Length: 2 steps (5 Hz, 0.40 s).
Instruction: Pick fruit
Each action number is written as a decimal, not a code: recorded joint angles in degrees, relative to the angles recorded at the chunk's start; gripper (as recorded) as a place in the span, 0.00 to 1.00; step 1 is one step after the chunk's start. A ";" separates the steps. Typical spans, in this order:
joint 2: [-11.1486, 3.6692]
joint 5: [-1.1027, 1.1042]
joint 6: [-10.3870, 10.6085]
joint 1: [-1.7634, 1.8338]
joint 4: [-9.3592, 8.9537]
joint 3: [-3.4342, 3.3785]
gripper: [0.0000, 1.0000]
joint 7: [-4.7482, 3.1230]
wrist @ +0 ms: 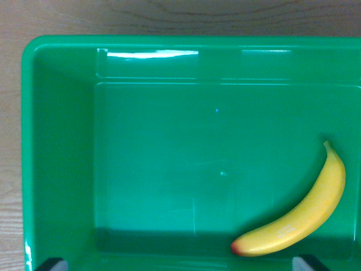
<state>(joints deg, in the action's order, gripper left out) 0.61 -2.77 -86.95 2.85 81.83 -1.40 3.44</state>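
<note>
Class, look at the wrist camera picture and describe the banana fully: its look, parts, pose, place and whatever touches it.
The banana is yellow, smooth and glossy, plastic-looking, with a reddish tip at its lower end and a greenish-yellow stem pointing up. Faint pale markings show on its side. It is whole and curved, lying flat on the floor of the green bin, in the corner at the wrist view's lower right, close to the near wall. Only the bin touches it; the dark jaw tips at the bottom edge are clear of it.
</note>
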 joint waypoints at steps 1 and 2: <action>-0.71 0.19 2.09 -0.39 -1.67 0.39 0.00 0.68; -0.71 0.19 2.09 -0.39 -1.67 0.39 0.00 0.68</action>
<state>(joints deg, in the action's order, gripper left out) -0.11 -2.58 -84.86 2.45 80.15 -1.02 4.12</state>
